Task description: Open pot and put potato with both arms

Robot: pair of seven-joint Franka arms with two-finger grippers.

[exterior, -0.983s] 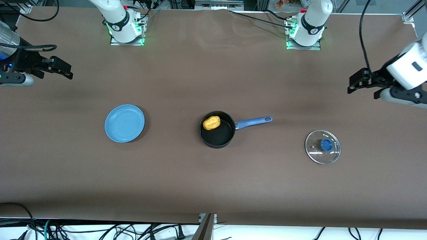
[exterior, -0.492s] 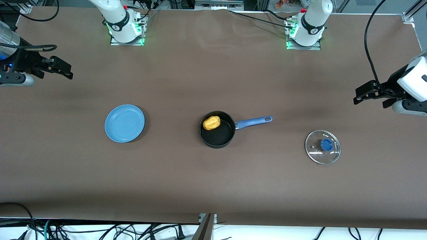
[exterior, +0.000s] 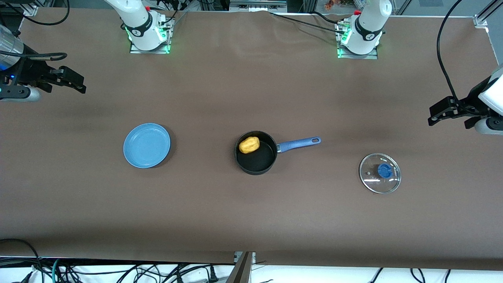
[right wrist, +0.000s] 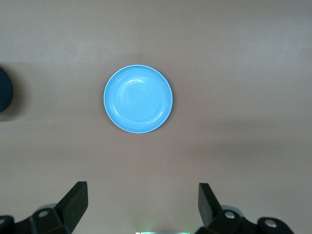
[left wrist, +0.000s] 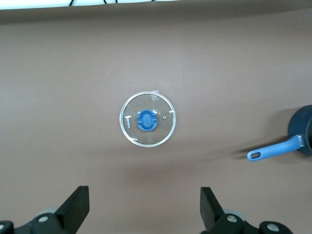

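— Left hand (exterior: 448, 114), where is it?
— Up over the lid's end of the tabletop (exterior: 251, 212), wide, empty. Right hand (exterior: 67, 80) waits wide over the plate's end.
— And the potato (exterior: 249, 145)?
— In the pot (exterior: 256, 153); lid (exterior: 380, 173) lies well apart. I judge nothing remains.

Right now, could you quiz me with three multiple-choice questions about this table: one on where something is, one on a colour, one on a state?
1. Where is the potato?
A. in the pot
B. on the plate
C. under the lid

2. What colour is the plate?
A. red
B. blue
C. green

3. How are the left hand and right hand?
A. both holding something
B. one holding the lid
C. both open and holding nothing

Answers: 1 A, it lies inside the black pot. 2 B, plainly blue. 3 C, fingers spread in both wrist views, nothing between them.
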